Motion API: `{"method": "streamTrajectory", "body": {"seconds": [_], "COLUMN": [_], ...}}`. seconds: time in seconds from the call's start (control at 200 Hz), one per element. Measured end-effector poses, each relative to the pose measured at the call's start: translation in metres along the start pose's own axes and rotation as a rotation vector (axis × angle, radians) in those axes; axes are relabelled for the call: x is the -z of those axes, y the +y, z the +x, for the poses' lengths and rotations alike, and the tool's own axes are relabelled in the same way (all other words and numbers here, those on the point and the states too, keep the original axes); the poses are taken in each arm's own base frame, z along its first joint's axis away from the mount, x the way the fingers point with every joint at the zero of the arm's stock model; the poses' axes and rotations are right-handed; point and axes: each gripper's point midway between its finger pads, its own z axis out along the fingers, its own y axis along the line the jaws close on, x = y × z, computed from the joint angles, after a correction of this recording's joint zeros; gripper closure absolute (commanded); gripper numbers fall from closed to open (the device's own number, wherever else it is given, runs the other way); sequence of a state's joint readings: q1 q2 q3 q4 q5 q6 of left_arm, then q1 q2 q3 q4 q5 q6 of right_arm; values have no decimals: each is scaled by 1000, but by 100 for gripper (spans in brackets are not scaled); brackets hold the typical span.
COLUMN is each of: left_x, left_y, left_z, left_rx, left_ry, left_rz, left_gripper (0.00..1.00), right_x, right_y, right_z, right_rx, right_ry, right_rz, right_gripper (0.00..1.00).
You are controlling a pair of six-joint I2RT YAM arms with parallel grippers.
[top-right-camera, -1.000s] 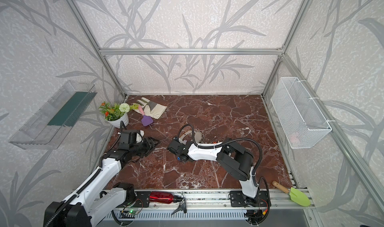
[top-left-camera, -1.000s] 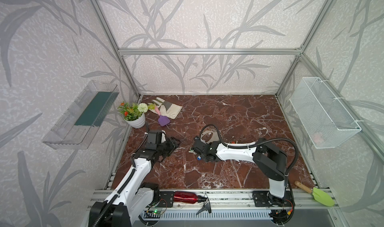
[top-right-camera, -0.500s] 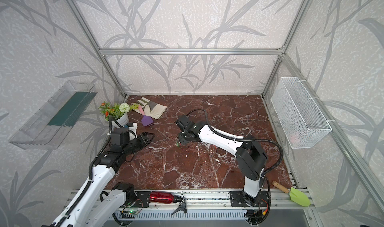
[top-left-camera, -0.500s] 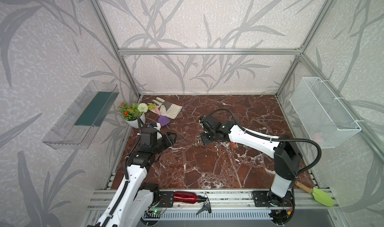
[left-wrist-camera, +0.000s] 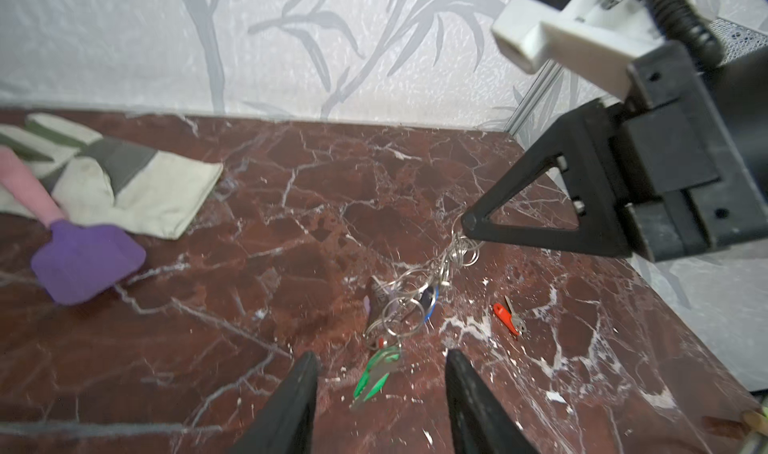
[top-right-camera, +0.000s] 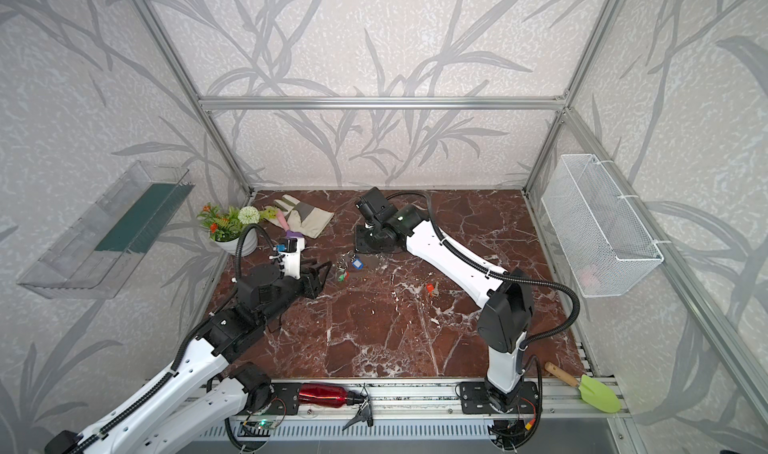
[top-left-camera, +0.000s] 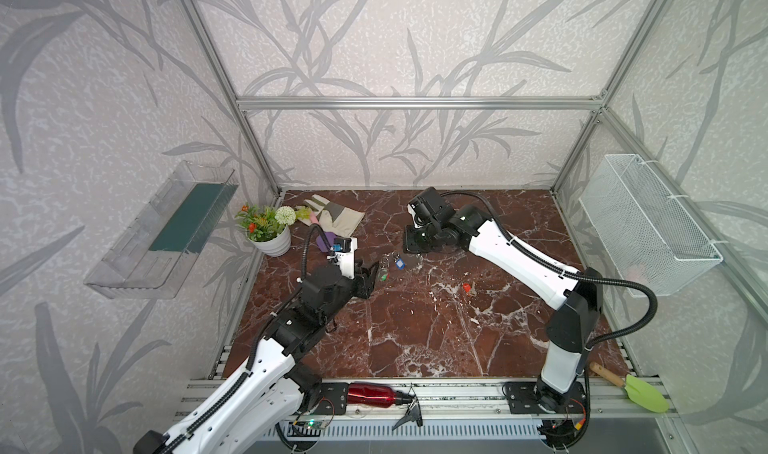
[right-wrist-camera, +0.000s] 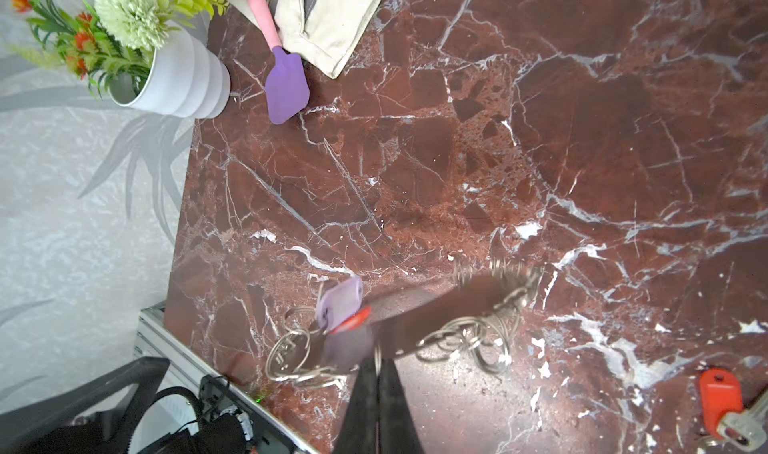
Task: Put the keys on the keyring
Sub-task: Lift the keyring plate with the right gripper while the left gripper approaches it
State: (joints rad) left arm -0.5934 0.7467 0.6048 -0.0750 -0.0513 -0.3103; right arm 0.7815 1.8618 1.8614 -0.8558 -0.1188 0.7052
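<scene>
Keyring (right-wrist-camera: pixel 457 302) hanging from the right gripper (right-wrist-camera: pixel 377 366), whose fingers are pressed together on one of its rings.
Its blurred plate and tagged keys (left-wrist-camera: pixel 428 302) dangle just beyond those fingertips; a second ago that gripper was lower and nearer the front. The left gripper (left-wrist-camera: pixel 382 358) has come in since, fingers about half apart, the green key (left-wrist-camera: pixel 376 375) between them with a gap either side. A red-orange key (left-wrist-camera: pixel 508 318) lies on the table (left-wrist-camera: pixel 291 223), well apart from both grippers.
</scene>
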Motion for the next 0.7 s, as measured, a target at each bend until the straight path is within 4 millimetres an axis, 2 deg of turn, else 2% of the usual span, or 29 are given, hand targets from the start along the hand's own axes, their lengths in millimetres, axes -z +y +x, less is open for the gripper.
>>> {"method": "streamTrajectory", "body": {"seconds": [0.08,0.18,0.245,0.31,0.355,0.41,0.5,0.565,0.7], "left_x": [-5,-18,-26,-28,-34,-41,-54,-56,-51], "left_y": [-17,-40,-47,-47,-54,-61,-72,-81,-98], "left_z": [-7,-4,3,6,3,9,35,42,34], "left_rx": [-66,-166,-215,-243,-279,-322,-389,-408,-420], "left_ry": [-43,-56,-42,-40,-110,-136,-97,-100,-162], "left_rz": [34,80,93,86,112,137,191,233,289], "left_gripper": [51,56,57,58,59,59,59,58,54], "right_x": [-1,-1,0,1,1,3,4,5,6], "right_y": [-11,-25,-32,-35,-38,-40,-47,-50,-52], "right_z": [1,5,6,8,8,12,14,14,13], "right_rx": [-59,-136,-168,-188,-221,-252,-299,-323,-356], "right_ry": [30,67,80,92,104,127,149,156,160], "right_rz": [21,54,69,78,77,77,87,90,88], "right_gripper": [100,100,100,100,100,100,100,100,100]}}
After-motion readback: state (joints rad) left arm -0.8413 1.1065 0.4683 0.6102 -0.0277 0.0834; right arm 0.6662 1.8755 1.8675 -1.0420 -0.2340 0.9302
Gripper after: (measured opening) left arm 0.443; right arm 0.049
